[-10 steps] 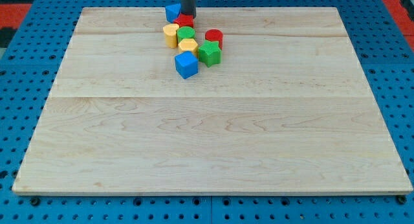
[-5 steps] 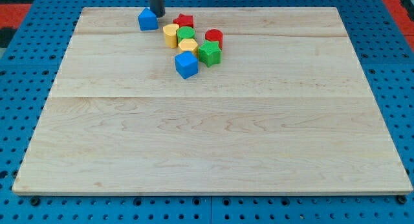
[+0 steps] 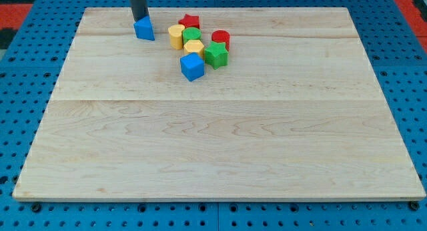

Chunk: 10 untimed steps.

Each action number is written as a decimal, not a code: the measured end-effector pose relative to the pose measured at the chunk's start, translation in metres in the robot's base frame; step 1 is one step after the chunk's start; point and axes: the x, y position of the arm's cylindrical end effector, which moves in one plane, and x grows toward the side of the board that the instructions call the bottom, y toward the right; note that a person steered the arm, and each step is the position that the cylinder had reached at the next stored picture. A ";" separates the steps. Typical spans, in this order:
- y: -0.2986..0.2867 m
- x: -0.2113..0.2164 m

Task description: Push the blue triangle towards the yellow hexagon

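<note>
The blue triangle (image 3: 144, 29) lies near the view's top left of the wooden board (image 3: 213, 137), apart from the cluster of blocks to its right. My tip (image 3: 139, 19) stands just behind the triangle, on its upper left side, touching or nearly touching it. Two yellow blocks sit in the cluster: one (image 3: 175, 36) at its left edge, nearest the triangle, and one (image 3: 194, 47) in its middle. The middle one looks like the hexagon, but the shapes are small and hard to tell apart.
The cluster also holds a red star (image 3: 191, 21), a green block (image 3: 192, 35), a red cylinder (image 3: 221, 39), a green star (image 3: 216, 55) and a blue cube (image 3: 192, 66). The board's top edge runs just behind my tip.
My tip has moved left along the top edge. The blue triangle has slid left and slightly down, away from the red star and the cluster. The other blocks have not moved.
</note>
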 end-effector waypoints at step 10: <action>0.036 0.006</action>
